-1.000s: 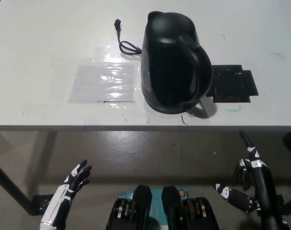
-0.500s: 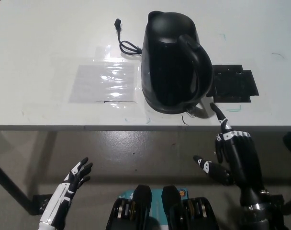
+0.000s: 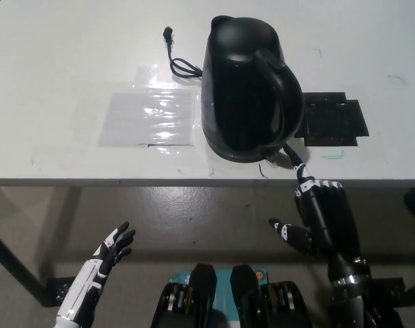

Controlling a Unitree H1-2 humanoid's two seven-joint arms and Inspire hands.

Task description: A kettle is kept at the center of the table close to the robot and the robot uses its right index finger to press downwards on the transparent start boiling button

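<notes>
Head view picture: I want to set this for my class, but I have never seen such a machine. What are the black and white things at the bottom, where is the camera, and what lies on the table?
The camera sits on a humanoid robot's head and looks steeply down at a white table. The white left hand rests low at the picture's left, below the table edge, fingers apart, holding nothing. The black right hand reaches up from the lower right, one finger stretched out toward the foot of the black kettle, near its handle; whether it touches is not clear. Behind the kettle lies a black cord. A clear plastic sheet lies to its left, a black mat to its right. Nothing is held.
</notes>
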